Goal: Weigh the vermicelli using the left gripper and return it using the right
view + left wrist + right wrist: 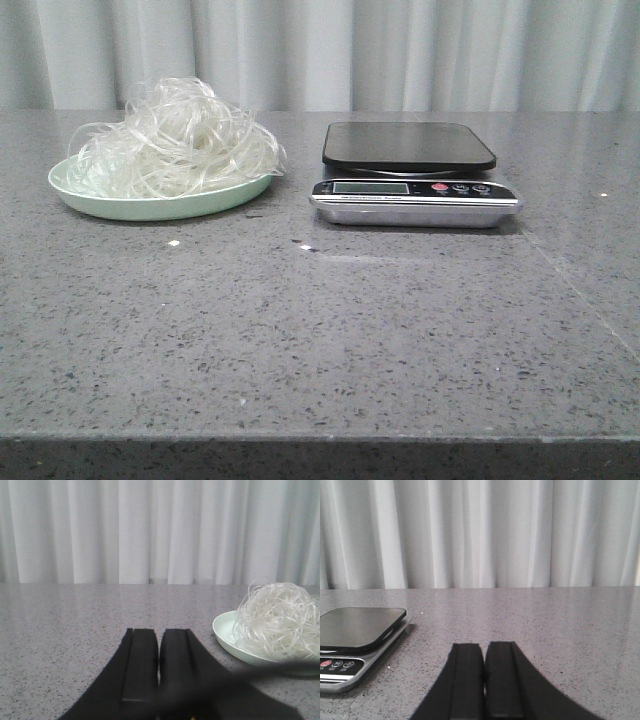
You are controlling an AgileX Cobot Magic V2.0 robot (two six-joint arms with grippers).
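The vermicelli (178, 140) is a fluffy tangle of whitish strands piled on a pale green plate (150, 205) at the far left of the table. It also shows in the left wrist view (277, 620), on the plate (225, 632). A kitchen scale (412, 172) with a black platform stands to its right, empty; it also shows in the right wrist view (357, 642). My left gripper (159, 632) is shut and empty, low over the table, apart from the plate. My right gripper (484, 647) is shut and empty, beside the scale. Neither gripper shows in the front view.
The grey speckled table (320, 330) reaches to a front edge near the camera. A white curtain (350, 50) hangs behind the table's far edge.
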